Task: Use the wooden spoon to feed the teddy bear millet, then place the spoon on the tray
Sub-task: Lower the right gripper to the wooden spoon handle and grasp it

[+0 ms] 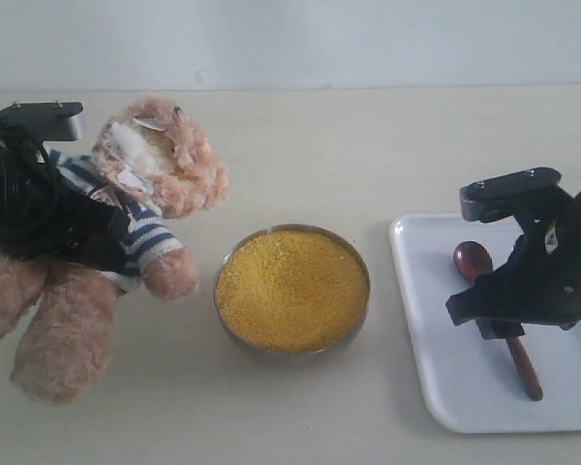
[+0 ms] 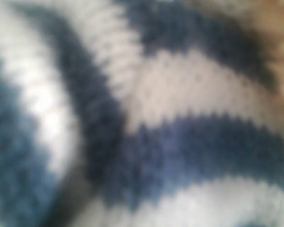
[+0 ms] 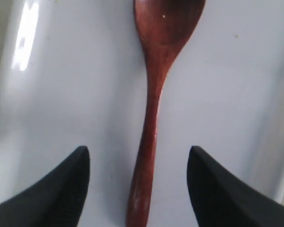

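The teddy bear (image 1: 160, 160) leans at the left, its legs stretched toward the front. My left gripper (image 1: 102, 242) is pressed into its striped shirt (image 2: 180, 94) and grips it; the fingers are buried in the cloth. Millet (image 1: 290, 289) fills the round metal bowl (image 1: 364, 291) at the centre. The wooden spoon (image 1: 474, 260) lies flat on the white tray (image 1: 436, 378) at the right. My right gripper (image 1: 484, 315) hovers over the handle. In the right wrist view this gripper (image 3: 138, 150) is open, its black fingertips (image 3: 75, 165) on either side of the spoon (image 3: 156, 94) without touching it.
The tray's raised rim (image 3: 4, 71) runs beside the spoon. A pale wall borders the far side of the beige table (image 1: 368, 145). Bare table lies between the bowl and the tray.
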Motion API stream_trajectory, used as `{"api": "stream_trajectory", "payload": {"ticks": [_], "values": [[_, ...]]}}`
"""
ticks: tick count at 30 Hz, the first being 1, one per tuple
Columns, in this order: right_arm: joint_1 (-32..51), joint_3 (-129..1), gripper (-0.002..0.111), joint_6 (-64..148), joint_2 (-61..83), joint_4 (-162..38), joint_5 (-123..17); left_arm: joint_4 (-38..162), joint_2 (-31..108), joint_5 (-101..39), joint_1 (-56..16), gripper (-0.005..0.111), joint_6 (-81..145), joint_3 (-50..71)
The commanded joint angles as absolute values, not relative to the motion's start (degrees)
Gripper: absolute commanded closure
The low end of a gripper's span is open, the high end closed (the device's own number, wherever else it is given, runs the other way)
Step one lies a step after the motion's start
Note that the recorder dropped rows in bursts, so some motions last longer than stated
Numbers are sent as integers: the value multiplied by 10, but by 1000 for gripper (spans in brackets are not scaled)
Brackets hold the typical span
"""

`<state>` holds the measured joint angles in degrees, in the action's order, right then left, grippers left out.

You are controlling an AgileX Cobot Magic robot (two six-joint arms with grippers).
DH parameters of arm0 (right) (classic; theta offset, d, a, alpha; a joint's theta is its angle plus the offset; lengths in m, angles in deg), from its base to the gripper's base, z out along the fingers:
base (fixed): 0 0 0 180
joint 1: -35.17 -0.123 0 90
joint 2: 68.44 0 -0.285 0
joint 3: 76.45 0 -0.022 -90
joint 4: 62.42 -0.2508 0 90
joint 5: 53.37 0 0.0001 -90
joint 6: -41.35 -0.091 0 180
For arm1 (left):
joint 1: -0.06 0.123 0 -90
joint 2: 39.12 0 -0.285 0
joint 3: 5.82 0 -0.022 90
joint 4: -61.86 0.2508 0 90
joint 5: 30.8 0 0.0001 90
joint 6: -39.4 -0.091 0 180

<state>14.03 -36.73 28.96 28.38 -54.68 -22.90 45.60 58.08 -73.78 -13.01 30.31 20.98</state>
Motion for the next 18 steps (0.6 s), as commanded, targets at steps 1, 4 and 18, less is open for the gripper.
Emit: {"api": "stream_trajectory", "payload": {"ticks": [1,4,18], "values": [[140,-364,52,267,316,-513,-253,449,575,-740,-130,103,295,210],[140,-364,52,267,339,-513,-269,449,575,-740,-130,103,294,210],[140,-373,109,275,349,-514,-253,449,575,-740,-130,103,294,210]]}}
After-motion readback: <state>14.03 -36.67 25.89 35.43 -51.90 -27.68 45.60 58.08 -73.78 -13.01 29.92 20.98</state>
